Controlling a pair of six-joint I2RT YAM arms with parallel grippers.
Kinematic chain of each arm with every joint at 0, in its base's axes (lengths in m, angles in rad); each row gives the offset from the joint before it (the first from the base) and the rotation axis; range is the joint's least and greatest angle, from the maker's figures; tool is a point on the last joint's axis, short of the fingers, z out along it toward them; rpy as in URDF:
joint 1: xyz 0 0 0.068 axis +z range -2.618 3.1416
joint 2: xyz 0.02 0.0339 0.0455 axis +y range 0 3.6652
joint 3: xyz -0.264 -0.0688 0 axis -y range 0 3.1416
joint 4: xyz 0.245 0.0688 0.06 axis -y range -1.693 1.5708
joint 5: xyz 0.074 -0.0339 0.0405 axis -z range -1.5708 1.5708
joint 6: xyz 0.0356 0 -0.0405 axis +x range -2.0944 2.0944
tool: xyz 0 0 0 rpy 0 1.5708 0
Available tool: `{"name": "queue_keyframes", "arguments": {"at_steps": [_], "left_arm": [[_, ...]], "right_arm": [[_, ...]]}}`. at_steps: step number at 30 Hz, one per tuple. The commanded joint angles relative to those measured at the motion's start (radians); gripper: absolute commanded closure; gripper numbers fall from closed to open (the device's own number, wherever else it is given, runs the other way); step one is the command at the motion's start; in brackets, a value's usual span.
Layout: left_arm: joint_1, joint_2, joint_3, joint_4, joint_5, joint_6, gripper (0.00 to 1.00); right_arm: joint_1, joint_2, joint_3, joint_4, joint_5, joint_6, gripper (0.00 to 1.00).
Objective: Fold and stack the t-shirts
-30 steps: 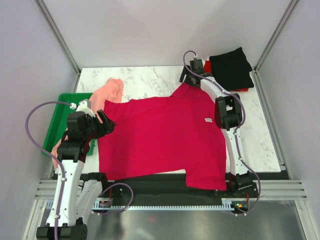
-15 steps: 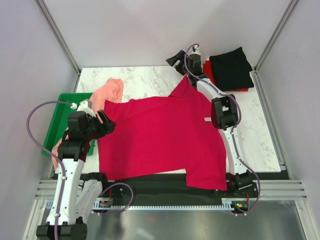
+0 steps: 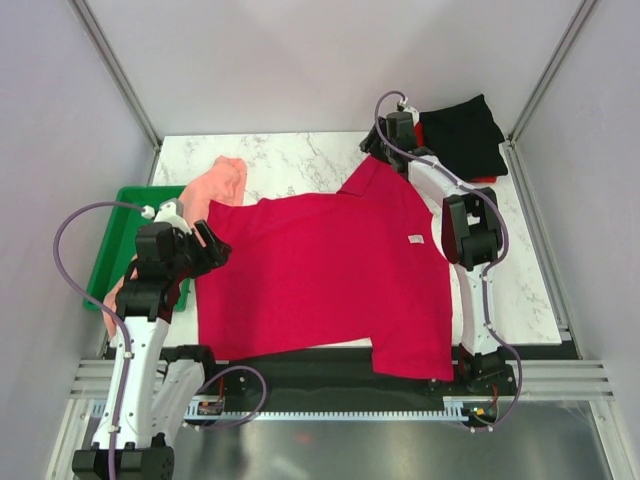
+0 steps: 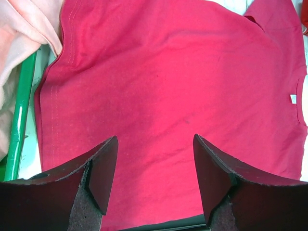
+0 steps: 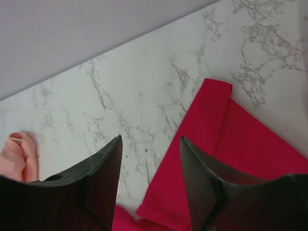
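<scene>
The crimson t-shirt [image 3: 320, 280] lies spread flat on the marble table, with its white neck label [image 3: 414, 239] to the right. My left gripper [image 3: 210, 248] is open and empty over the shirt's left edge; the left wrist view shows its open gripper [image 4: 155, 140] above the crimson cloth [image 4: 168, 72]. My right gripper [image 3: 375, 148] is open and empty at the far sleeve; the right wrist view shows it [image 5: 150, 140] above the sleeve [image 5: 211, 125]. The salmon-pink t-shirt [image 3: 220, 185] lies crumpled at the back left. The black t-shirt [image 3: 462, 135] sits folded on the bright red one [image 3: 482, 180].
A green plastic tray [image 3: 112, 250] stands at the table's left edge, partly under the salmon-pink shirt. Bare marble table [image 3: 290, 155] shows behind the crimson shirt and at the right [image 3: 520, 270]. Grey walls close in on three sides.
My right gripper swung left and away from the far sleeve, then came back right over the sleeve's tip. The left arm and the shirts have not moved.
</scene>
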Motion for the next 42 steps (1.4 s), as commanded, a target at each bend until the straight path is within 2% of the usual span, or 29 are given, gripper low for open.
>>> {"name": "queue_keyframes", "arguments": {"at_steps": [1, 7, 15, 30, 42], "left_arm": [[-0.003, -0.001, -0.004, 0.041, 0.001, 0.011, 0.29], [-0.004, 0.0, -0.002, 0.041, 0.001, 0.011, 0.29], [-0.003, -0.006, -0.002, 0.041, 0.004, 0.013, 0.3], [-0.003, -0.007, -0.002, 0.042, 0.006, 0.013, 0.3], [-0.003, -0.003, -0.002, 0.042, 0.005, 0.015, 0.3]], "right_arm": [[0.007, -0.053, -0.07, -0.091, 0.03, -0.083, 0.46], [0.054, -0.05, -0.142, -0.098, 0.021, -0.069, 0.51], [0.08, 0.009, -0.128, -0.099, 0.021, -0.05, 0.54], [0.077, -0.091, -0.206, -0.116, 0.113, -0.11, 0.5], [0.077, -0.054, -0.182, -0.119, 0.091, -0.103, 0.51]]}}
